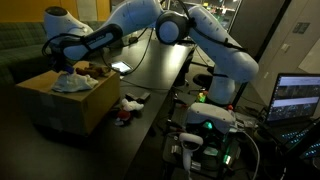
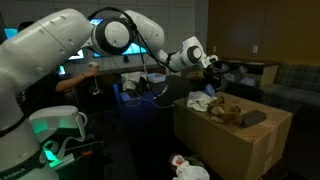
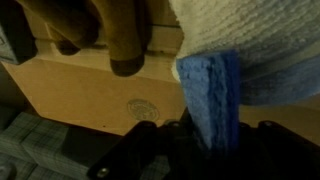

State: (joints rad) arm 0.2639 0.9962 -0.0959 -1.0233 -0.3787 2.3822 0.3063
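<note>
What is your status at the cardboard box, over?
Tool shut on blue terry cloth. Cloth at brown cardboard box. Close by: white textured towel, brown plush toy.

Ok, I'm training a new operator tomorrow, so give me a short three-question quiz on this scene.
1. True or false: the gripper is shut on the blue cloth.
2. What stands under the gripper in both exterior views? A) cardboard box B) sink C) open drawer
3. In the wrist view, what colour is the towel beside the blue cloth?
Key: 1 true; 2 A; 3 white.
</note>
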